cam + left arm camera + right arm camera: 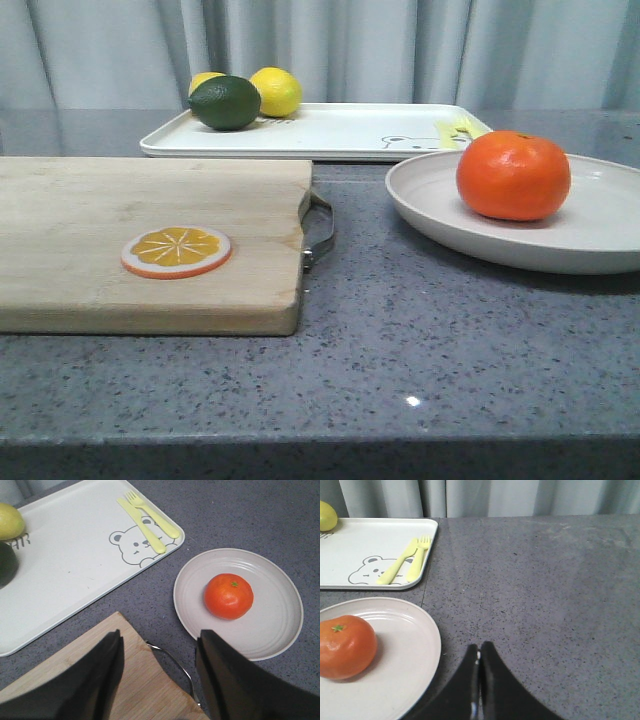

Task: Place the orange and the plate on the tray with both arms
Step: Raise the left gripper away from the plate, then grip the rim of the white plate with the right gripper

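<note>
The orange (513,175) sits in the off-white plate (440,215) at the right of the grey counter. It also shows in the left wrist view (228,596) on the plate (275,625) and in the right wrist view (345,646) on the plate (410,650). The white tray (330,135) with the bear drawing lies at the back, also seen in the left wrist view (75,555) and right wrist view (350,545). My left gripper (159,640) is open and empty above the cutting board's corner. My right gripper (480,650) is shut and empty, beside the plate's rim. Neither gripper shows in the front view.
A wooden cutting board (130,230) with a metal handle (320,230) and an orange slice disc (176,251) lies at the left. On the tray stand an avocado (224,102), two lemons (276,91) and a yellow fork and knife (147,522).
</note>
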{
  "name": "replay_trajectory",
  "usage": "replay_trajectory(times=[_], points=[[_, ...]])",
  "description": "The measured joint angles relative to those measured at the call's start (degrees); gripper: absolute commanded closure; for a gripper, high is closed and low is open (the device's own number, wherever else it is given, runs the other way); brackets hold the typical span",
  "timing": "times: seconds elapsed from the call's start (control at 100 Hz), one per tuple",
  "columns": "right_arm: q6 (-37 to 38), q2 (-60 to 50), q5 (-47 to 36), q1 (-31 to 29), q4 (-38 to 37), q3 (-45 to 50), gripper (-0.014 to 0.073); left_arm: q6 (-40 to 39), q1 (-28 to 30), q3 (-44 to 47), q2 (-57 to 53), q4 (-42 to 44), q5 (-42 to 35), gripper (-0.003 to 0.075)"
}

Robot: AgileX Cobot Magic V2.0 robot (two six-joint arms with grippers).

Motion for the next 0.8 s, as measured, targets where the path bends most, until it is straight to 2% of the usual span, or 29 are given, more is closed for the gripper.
replay_trajectory(times=[0.26, 0.35, 0.6, 0.8], points=[[0.0, 0.0, 2.3, 0.0, 0.0, 0.0, 0.0645, 0.0, 0.2, 18.0, -14.1, 0.5, -8.8, 0.0398], [0.0, 0.0, 3.7, 0.0, 0.0, 0.0, 0.0615, 0.0, 0.4, 22.8, -18.2, 0.5, -10.7, 0.0398], [0.0, 0.7, 6.3, 0.0, 0.0, -0.6, 0.0423, 0.0, 0.3, 33.0, -28.6, 0.6, -16.3, 0.0398], [-0.4, 6.8, 9.8, 1.8, 0.0, -5.6, 0.0258, 0.0, 0.3, 37.5, -33.8, 1.4, -18.1, 0.0398]])
